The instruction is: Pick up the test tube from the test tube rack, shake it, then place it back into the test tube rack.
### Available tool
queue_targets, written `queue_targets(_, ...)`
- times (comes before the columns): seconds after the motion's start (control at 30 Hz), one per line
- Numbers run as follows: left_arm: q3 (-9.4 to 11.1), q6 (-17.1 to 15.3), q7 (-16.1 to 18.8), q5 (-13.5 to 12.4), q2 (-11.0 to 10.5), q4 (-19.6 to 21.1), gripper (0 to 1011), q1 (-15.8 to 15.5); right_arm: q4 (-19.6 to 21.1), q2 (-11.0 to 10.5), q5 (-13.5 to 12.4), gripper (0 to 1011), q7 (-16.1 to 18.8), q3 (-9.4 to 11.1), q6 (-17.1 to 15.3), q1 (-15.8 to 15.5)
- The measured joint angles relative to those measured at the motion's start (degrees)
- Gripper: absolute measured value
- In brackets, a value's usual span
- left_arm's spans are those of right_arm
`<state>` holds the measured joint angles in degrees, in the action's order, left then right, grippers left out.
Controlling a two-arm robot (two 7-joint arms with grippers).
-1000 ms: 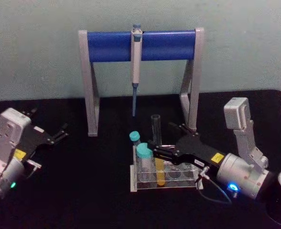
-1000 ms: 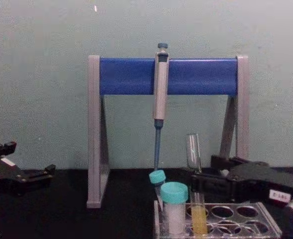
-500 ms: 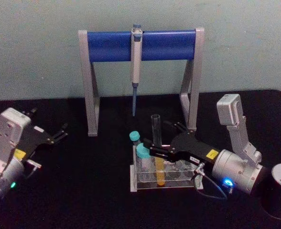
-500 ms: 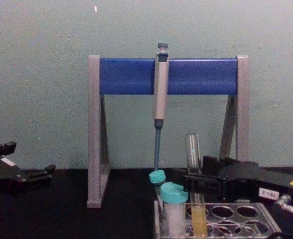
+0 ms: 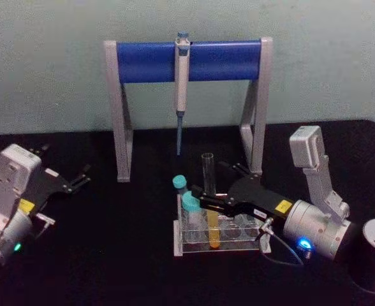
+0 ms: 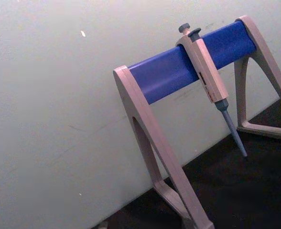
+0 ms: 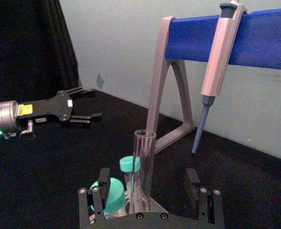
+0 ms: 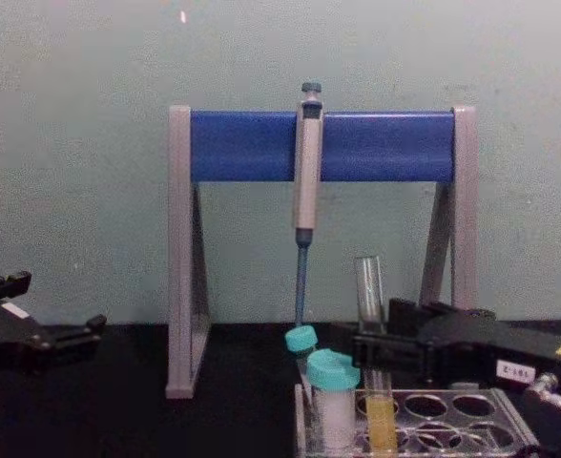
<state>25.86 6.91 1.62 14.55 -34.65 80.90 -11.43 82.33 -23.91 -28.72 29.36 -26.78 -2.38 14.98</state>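
Here's the test tube (image 5: 208, 185), upright in the test tube rack (image 5: 242, 247). It is seated in a hole toward the rack's nine o'clock end, its open mouth high above the top plate and the yellow-orange liquid sitting in its rounded bottom. Tight at its nine o'clock side is the wide teal-capped tube (image 5: 191, 203) of white contents, and just past that, at about ten o'clock, the small teal-capped tube (image 5: 180, 183) leans at a slant. Around the glass now is my right gripper (image 5: 212, 182), reaching in low from four o'clock of the rack, level with the tube's clear middle. Its jaws are spread wide, one on either side of the tube. My right wrist view shows open space between the glass and each pad, so nothing is pinched. The tube stands nearer the jaw on the teal-cap side. The rest of the rack's round holes run off toward three o'clock under my wrist. Straight out at twelve o'clock stands the grey-and-blue pipette stand (image 5: 143, 62), a pipette (image 5: 182, 83) hanging from its bar, tip pointing down at the black counter (image 5: 111, 255). Way over at nine o'clock, well apart from the rack, my left gripper (image 5: 79, 180) rests low over the counter, jaws spread and holding nothing.
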Motion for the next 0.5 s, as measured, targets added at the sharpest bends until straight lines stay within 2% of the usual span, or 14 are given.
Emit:
queue_targets(0.17, 0.0, 0.0, 0.0, 0.0, 0.0, 0.0, 1001, 0.0, 0.03, -0.02, -0.01, 942, -0.01, 0.03, 0.02, -0.03)
queue_targets(0.3, 0.0, 0.0, 0.0, 0.0, 0.0, 0.0, 1001, 0.0, 0.05, -0.04, -0.02, 817, -0.03, 0.06, 0.04, -0.05)
queue_targets(0.4, 0.0, 0.0, 0.0, 0.0, 0.0, 0.0, 1001, 0.0, 0.08, -0.04, -0.03, 762, -0.04, 0.07, 0.05, -0.06)
queue_targets(0.43, 0.0, 0.0, 0.0, -0.01, 0.0, 0.0, 1001, 0.0, 0.08, -0.04, -0.03, 702, -0.04, 0.07, 0.05, -0.07)
queue_targets(0.5, 0.0, 0.0, 0.0, 0.0, 0.0, 0.0, 1001, 0.0, 0.1, -0.04, -0.05, 645, -0.05, 0.07, 0.06, -0.08)
